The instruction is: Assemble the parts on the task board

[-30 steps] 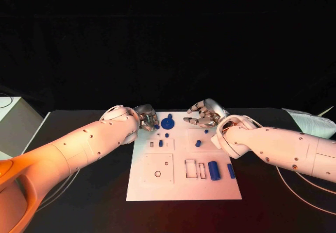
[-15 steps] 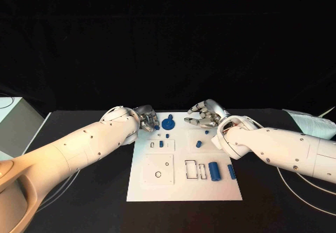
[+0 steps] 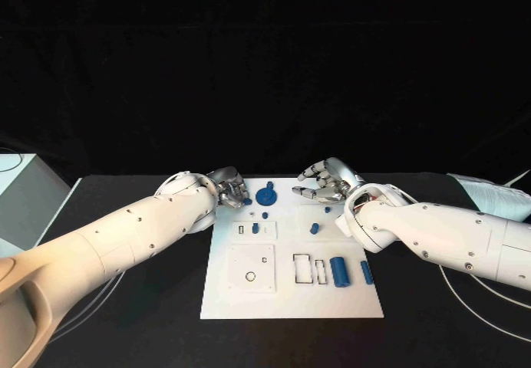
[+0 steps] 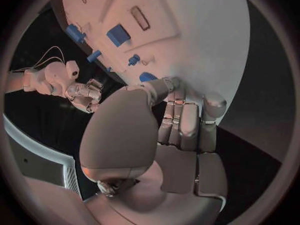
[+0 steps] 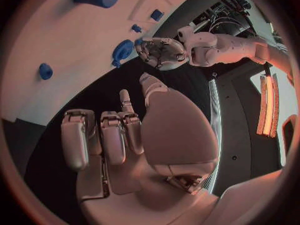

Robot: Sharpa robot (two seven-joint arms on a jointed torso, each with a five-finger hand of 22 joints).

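head view: the white rectangular task board (image 3: 290,287) lies in the middle of the black surface (image 3: 144,322), short side toward the robot. the left hand (image 3: 230,188) sits at the board's far left corner, fingers curled in beside the round blue gear-like part (image 3: 265,196); i can't tell whether it touches or holds that part. the right hand (image 3: 322,184) hovers over the board's far edge, fingers bent but apart, nothing in them. a small blue peg (image 3: 314,227) stands near the board's middle, another small blue stub (image 3: 255,227) toward its left edge. a thick blue cylinder (image 3: 340,271) and a slimmer blue bar (image 3: 366,270) lie by the right edge.

left wrist view: the left hand (image 4: 178,130) has fingers folded together over the board's edge, a rounded blue piece (image 4: 147,77) just at the fingertips; contact unclear.

right wrist view: the right hand (image 5: 119,135) is loosely curled over dark surface off the board, holding nothing, with the left hand beside the blue gear-like part across from it.
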